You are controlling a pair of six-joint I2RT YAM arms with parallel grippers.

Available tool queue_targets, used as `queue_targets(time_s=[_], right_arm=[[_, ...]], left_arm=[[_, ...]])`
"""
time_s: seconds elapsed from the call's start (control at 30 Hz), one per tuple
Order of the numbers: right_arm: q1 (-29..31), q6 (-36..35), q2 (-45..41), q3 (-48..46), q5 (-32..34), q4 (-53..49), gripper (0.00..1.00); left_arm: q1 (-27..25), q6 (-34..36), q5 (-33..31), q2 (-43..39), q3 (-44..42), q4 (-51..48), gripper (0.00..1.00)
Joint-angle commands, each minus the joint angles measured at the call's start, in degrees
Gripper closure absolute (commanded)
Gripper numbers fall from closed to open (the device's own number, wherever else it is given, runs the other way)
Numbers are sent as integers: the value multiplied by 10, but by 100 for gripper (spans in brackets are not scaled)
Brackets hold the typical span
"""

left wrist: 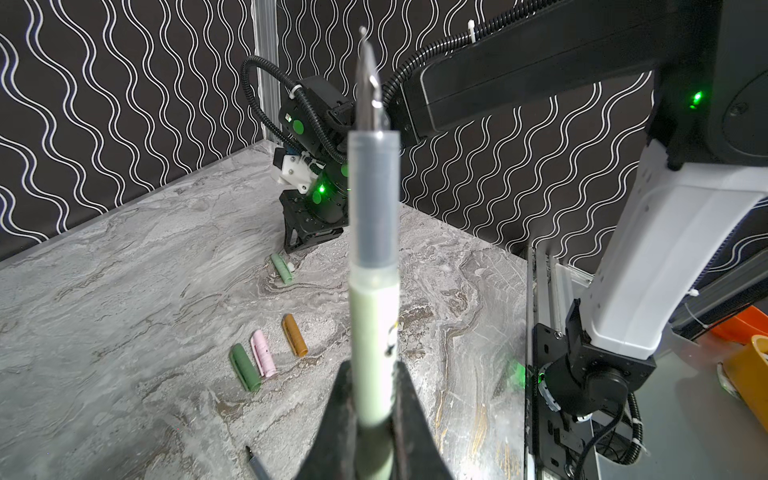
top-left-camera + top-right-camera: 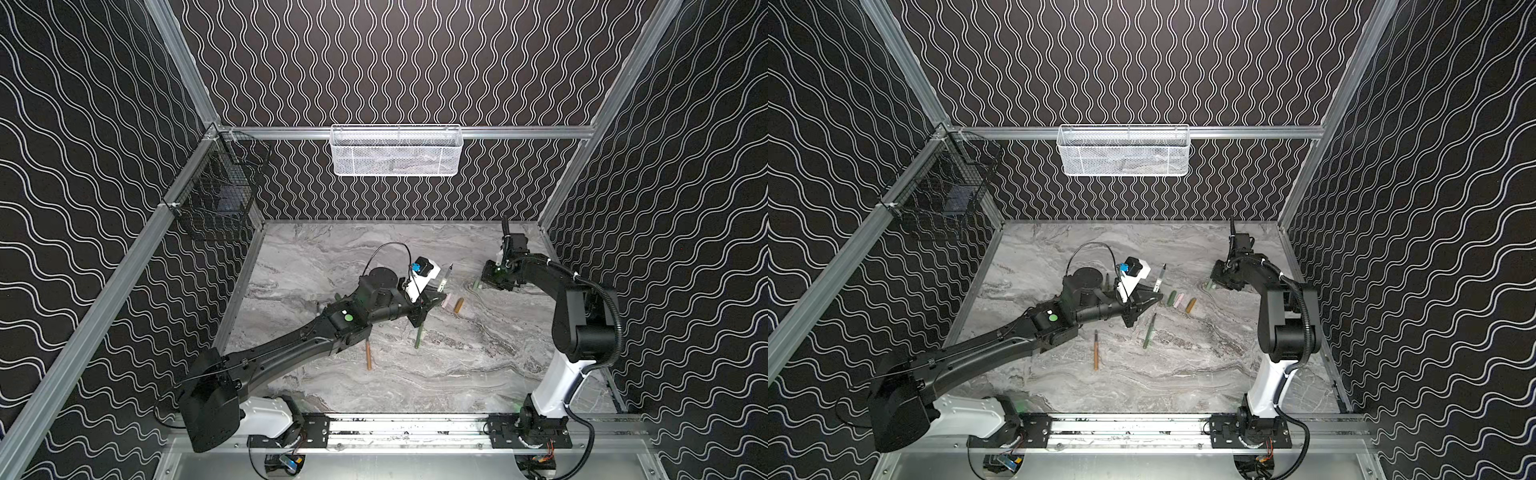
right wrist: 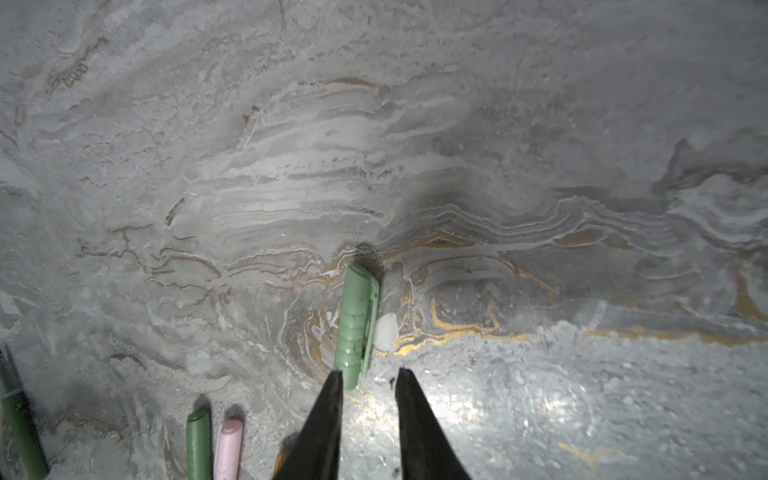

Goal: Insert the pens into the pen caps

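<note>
Between the clenched fingers of the left gripper [image 1: 374, 374] stands one pale green pen [image 1: 374, 299], dark tip up; that arm stretches high over the marble table [image 1: 124, 270]. Four caps lie beyond: dark green cap [image 1: 245, 368], pink cap [image 1: 262, 353], orange-brown cap [image 1: 295, 334] and pale green cap [image 3: 355, 324]. The last lies just ahead of the right gripper [image 3: 368, 376], which points downward, jaws apart and empty. Two pens lie beside the left gripper: dark green pen [image 2: 1149, 331] and orange-brown pen [image 2: 1096, 351], the latter seen only in both top views.
</note>
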Motion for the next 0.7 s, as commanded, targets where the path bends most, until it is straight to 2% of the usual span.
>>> queue_targets(time_s=[0.0, 0.67], right_arm=[[1, 2, 4, 6, -7, -4, 74], [1, -3, 31, 16, -19, -5, 72]], left_arm=[[-1, 1, -1, 5, 5, 14, 100], [-3, 1, -1, 12, 6, 13, 100]])
